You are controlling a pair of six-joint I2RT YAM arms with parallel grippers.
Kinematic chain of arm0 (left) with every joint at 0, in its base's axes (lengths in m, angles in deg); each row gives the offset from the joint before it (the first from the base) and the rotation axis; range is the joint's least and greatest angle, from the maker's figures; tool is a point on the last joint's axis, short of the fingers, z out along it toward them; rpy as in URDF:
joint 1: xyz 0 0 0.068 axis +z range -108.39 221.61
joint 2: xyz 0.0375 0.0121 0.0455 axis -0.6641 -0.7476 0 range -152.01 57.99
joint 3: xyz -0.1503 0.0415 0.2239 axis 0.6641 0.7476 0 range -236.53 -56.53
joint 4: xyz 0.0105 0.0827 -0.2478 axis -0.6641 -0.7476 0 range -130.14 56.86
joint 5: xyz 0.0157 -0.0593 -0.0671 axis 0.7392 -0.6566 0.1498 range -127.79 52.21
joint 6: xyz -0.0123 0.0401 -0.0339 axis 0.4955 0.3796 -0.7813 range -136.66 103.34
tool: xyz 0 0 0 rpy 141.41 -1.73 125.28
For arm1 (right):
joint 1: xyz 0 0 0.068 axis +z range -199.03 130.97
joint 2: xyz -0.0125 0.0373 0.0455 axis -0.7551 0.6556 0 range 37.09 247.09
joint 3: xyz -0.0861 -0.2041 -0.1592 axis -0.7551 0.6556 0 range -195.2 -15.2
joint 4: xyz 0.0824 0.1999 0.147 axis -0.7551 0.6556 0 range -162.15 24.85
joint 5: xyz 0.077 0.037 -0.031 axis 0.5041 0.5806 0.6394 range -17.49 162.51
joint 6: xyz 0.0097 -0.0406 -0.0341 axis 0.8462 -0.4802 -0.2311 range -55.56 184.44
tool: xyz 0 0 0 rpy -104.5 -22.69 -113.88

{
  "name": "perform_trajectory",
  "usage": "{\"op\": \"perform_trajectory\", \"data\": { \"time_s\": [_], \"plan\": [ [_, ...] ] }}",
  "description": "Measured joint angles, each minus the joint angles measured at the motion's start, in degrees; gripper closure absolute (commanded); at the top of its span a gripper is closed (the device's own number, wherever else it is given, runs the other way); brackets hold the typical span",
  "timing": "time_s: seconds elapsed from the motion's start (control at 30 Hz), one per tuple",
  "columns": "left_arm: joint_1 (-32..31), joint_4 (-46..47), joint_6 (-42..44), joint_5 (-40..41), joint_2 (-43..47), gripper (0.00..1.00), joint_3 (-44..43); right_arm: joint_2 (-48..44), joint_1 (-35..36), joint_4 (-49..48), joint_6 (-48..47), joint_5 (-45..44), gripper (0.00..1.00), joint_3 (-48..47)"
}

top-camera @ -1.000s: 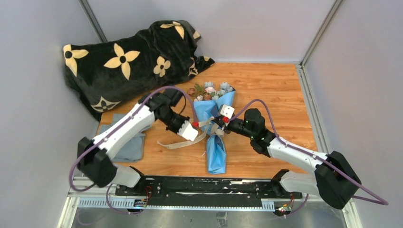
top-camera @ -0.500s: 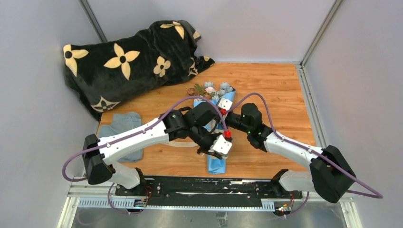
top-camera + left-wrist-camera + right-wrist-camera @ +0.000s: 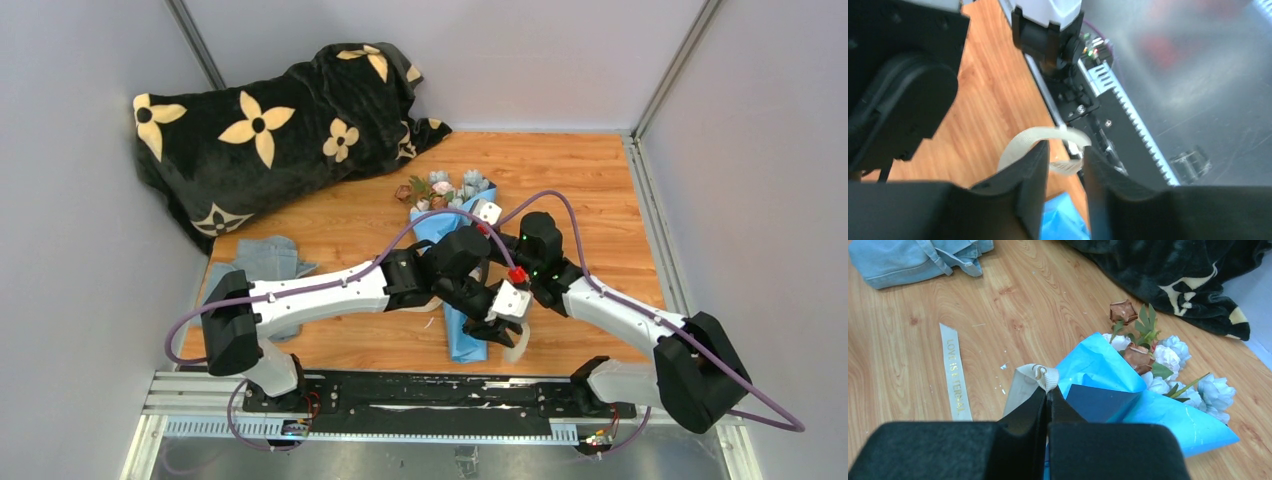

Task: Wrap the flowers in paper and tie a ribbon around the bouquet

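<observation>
The bouquet lies on the wooden table, its flowers (image 3: pixel 445 188) (image 3: pixel 1158 355) pointing away and the blue paper (image 3: pixel 465 340) (image 3: pixel 1098 365) wrapped round the stems. My right gripper (image 3: pixel 1047 390) is shut on a bunched fold of the beige ribbon (image 3: pixel 1045 376) just beside the paper; in the top view its fingers are hidden under the left arm. My left gripper (image 3: pixel 492 330) (image 3: pixel 1065 147) reaches across the bouquet's lower end, jaws parted. A ribbon loop (image 3: pixel 1048 140) (image 3: pixel 517 345) arcs loosely past its fingertips, with blue paper (image 3: pixel 1063 220) below.
A printed ribbon tail (image 3: pixel 954 371) lies flat on the wood. A black blanket with cream flower prints (image 3: pixel 270 120) fills the back left. A grey-blue cloth (image 3: pixel 260 265) sits at the left. The black base rail (image 3: pixel 420 390) runs along the near edge, close to the left gripper.
The left arm has swung right, across the bouquet to its near right side, and its jaws have come apart. The right gripper has shifted slightly back, still pinching the ribbon.
</observation>
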Motion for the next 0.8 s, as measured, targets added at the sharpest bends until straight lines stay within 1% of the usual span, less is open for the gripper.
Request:
{"op": "perform_trajectory", "data": {
  "time_s": [0.03, 0.1, 0.17, 0.23, 0.37, 0.43, 0.47, 0.53, 0.57, 0.6, 0.67, 0.73, 0.8],
  "plan": [
    [0.02, 0.72, 0.52, 0.55, 0.11, 0.47, 0.90, 0.00, 0.00, 0.07, 0.00, 0.46, 1.00, 0.00],
    [0.04, 1.49, 2.43, 2.27, 0.96, 0.36, 3.63, 0.04, 0.00, 0.11, -0.02, 1.31, 1.00, 0.00],
    [0.04, 1.09, 5.25, 3.87, 2.16, 0.29, 5.51, 0.11, 0.00, 0.28, -0.04, 1.97, 1.00, 0.00],
    [0.04, -0.76, 9.03, 6.38, 4.24, 0.26, 7.15, 0.22, 0.00, 1.03, -0.13, 2.93, 1.00, 0.00],
    [0.22, -5.03, 14.58, 11.63, 8.85, 0.25, 7.67, 0.50, 0.00, 2.21, -0.20, 3.85, 1.00, -0.02],
    [1.42, -6.93, 15.67, 13.40, 11.67, 0.28, 7.67, 0.72, 0.00, 2.89, -0.13, 4.35, 1.00, -0.02],
    [2.73, -7.74, 15.63, 13.62, 13.29, 0.32, 7.74, 0.92, 0.02, 2.99, -0.09, 4.48, 1.00, -0.02],
    [7.80, -8.20, 14.12, 13.64, 17.55, 0.40, 8.31, 1.31, 0.15, 3.28, 0.00, 4.70, 1.00, -0.02],
    [10.60, -7.78, 13.09, 13.46, 19.45, 0.43, 8.92, 1.55, 0.44, 3.39, 0.02, 4.79, 1.00, -0.02],
    [14.73, -6.62, 11.47, 13.46, 22.38, 0.44, 10.54, 1.84, 0.66, 3.48, 0.04, 4.90, 1.00, -0.04],
    [20.20, -4.20, 7.91, 13.84, 26.49, 0.43, 14.12, 2.51, 1.27, 3.58, 0.04, 5.35, 1.00, -0.15],
    [24.44, -0.81, 3.58, 14.67, 29.88, 0.37, 19.43, 3.17, 2.05, 3.67, -0.04, 5.73, 1.00, -0.31],
    [27.17, 1.68, -0.74, 15.30, 30.88, 0.35, 23.63, 3.80, 2.99, 3.91, -0.44, 5.81, 1.00, -0.57]
  ]
}}
